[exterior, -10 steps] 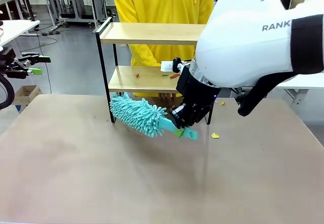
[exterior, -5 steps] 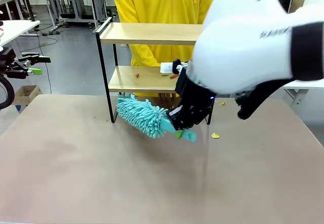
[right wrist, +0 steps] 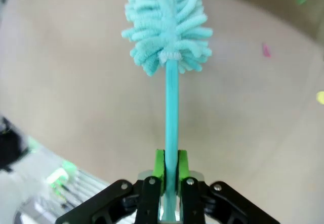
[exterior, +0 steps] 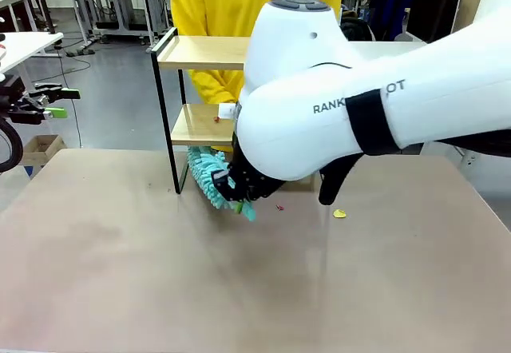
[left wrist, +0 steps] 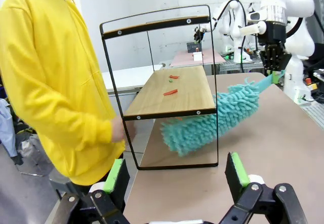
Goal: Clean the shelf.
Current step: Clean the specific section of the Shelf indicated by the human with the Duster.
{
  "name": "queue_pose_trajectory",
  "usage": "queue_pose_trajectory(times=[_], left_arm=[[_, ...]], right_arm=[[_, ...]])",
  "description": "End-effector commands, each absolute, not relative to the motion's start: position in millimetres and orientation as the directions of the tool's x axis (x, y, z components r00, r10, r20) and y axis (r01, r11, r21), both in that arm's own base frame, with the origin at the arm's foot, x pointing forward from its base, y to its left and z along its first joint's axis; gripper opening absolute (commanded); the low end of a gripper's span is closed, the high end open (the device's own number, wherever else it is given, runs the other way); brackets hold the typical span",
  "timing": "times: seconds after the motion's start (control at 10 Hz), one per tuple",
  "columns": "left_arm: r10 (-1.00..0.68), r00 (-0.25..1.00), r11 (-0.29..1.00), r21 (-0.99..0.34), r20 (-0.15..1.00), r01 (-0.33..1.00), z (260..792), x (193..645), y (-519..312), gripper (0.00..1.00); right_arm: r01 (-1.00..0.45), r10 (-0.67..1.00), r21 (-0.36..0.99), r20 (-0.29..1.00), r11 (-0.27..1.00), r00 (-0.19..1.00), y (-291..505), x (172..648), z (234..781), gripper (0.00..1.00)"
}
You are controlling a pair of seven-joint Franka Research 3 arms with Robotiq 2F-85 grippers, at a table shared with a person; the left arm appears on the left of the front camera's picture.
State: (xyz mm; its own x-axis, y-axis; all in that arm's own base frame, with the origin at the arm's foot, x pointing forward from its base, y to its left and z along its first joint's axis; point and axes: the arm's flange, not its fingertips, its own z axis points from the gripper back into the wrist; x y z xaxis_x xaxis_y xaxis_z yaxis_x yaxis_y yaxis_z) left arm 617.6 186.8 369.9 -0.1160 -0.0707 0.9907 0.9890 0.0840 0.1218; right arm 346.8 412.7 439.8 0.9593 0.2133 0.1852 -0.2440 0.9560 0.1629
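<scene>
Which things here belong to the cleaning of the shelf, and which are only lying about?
For the job: shelf; teal duster, clamped in the right gripper; small scraps on the shelf's lower board.
Lying about: yellow scrap on the table; cardboard box; open left gripper, holding nothing.

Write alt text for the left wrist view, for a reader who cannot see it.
The right gripper holds a teal duster at the foot of the shelf, whose lower board carries red scraps. A person in yellow stands nearby.
</scene>
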Motion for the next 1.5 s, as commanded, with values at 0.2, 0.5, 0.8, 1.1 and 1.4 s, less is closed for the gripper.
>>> queue_pose_trajectory(times=[0.2, 0.5, 0.8, 1.1, 1.4], left_arm=[[-0.071, -0.117, 0.081, 0.123, 0.991, 0.989, 371.6, 616.8, 186.0, 1.00], [-0.071, -0.117, 0.081, 0.123, 0.991, 0.989, 371.6, 616.8, 186.0, 1.00], [-0.071, -0.117, 0.081, 0.123, 0.991, 0.989, 371.6, 616.8, 186.0, 1.00], [-0.071, -0.117, 0.081, 0.123, 0.991, 0.989, 371.6, 616.8, 186.0, 1.00], [-0.071, -0.117, 0.081, 0.123, 0.991, 0.989, 371.6, 616.8, 186.0, 1.00]], right_arm=[[-0.091, 0.035, 0.190, 0.278, 0.978, 0.960, 476.3, 389.0, 418.2, 0.13], [-0.073, 0.013, 0.195, 0.295, 0.978, 0.955, 493.5, 403.6, 409.7, 0.13], [-0.043, 0.002, 0.170, 0.236, 0.985, 0.972, 506.0, 414.2, 386.4, 0.13], [-0.057, 0.036, 0.150, 0.137, 0.987, 0.990, 506.3, 414.8, 366.5, 0.13], [-0.068, 0.033, 0.167, 0.206, 0.984, 0.978, 496.4, 414.8, 368.3, 0.13]])
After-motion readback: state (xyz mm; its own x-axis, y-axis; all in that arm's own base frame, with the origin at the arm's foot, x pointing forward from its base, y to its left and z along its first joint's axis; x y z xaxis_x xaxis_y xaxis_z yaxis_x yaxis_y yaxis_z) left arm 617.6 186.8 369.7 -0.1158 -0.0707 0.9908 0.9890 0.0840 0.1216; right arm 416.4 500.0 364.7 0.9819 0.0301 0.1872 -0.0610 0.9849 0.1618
